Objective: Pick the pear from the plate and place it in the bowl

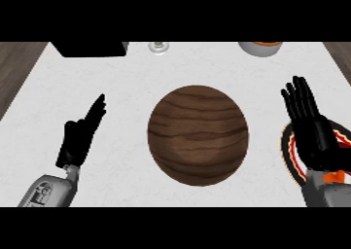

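A brown wooden bowl (198,135) lies in the middle of the white counter and holds nothing that I can see. At the right edge sits a plate (289,154) with a black, red and cream rim. My right hand (313,131) hovers over it, open, fingers straight and pointing away from me, covering most of the plate. No pear shows; whatever lies on the plate is mostly hidden under this hand. My left hand (80,137) rests open at the left of the bowl, seen edge-on with fingers up, apart from the bowl.
A black box (90,48) stands at the far left of the counter. A small white and green object (158,47) sits at the far middle, and a grey cup with orange contents (260,47) at the far right. Wood floor (9,73) borders both sides.
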Robot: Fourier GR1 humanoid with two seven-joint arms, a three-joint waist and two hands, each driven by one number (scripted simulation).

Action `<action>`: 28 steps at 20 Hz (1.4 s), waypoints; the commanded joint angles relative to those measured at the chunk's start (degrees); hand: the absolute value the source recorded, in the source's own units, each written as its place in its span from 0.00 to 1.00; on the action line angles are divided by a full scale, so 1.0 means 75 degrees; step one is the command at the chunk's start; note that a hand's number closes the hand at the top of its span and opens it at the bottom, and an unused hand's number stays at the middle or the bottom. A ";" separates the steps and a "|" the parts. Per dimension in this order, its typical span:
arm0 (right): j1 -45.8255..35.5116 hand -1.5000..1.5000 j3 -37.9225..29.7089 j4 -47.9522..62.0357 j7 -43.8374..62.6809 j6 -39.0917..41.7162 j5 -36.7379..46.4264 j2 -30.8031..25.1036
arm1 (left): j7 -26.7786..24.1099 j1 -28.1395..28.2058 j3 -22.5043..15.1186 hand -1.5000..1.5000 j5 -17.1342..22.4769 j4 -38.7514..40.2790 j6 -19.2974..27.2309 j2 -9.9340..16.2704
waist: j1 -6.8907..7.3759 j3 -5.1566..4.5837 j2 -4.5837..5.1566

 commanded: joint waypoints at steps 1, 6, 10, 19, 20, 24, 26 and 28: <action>0.0381 0.00 -0.0389 -0.0420 -0.0382 0.1521 -0.1199 -0.0439 | 0.0019 -0.0149 0.0437 0.50 0.0031 -0.0544 0.0066 0.0355 | 0.0016 -0.0171 0.0278; -0.0267 0.00 0.0691 -0.1043 0.0263 0.4160 -0.3237 -0.0414 | -0.0966 -0.0722 0.1400 0.50 0.0318 -0.0984 0.0439 0.0497 | 0.0469 -0.0144 0.0157; 0.1279 0.00 -0.1762 -0.0352 -0.1941 0.4139 -0.1931 -0.2128 | -0.1007 -0.0461 0.2341 0.50 0.1067 -0.1031 0.0074 0.0937 | -0.0131 -0.0168 0.0283; 0.1982 0.00 -0.3482 0.1073 -0.4369 0.6411 -0.0627 -0.4067 | -0.1243 -0.0298 0.2532 0.50 0.1242 -0.1041 -0.0175 0.0834 | -0.0006 -0.0173 0.0314; 0.1688 0.00 -0.3793 0.1116 -0.4025 0.6396 -0.0839 -0.4650 | -0.1173 -0.0617 0.2526 0.50 0.1272 -0.0729 -0.0283 0.0899 | -0.0051 -0.0178 0.0332; 0.1943 0.00 -0.4329 0.1938 -0.4198 0.6707 -0.0347 -0.5632 | -0.1356 -0.0538 0.2817 0.50 0.1406 -0.0539 -0.0522 0.1060 | -0.0032 -0.0180 0.0338; 0.2042 0.00 -0.4223 0.2131 -0.4288 0.6960 0.0120 -0.6200 | -0.1387 -0.0328 0.2602 0.50 0.1239 -0.0818 -0.0397 0.0887 | 0.0028 -0.0173 0.0334; 0.2182 0.00 -0.3841 0.1728 -0.4171 0.6871 0.0785 -0.6702 | -0.1060 -0.0607 0.2630 0.50 0.1250 -0.0951 -0.0283 0.0976 | 0.0035 -0.0169 0.0333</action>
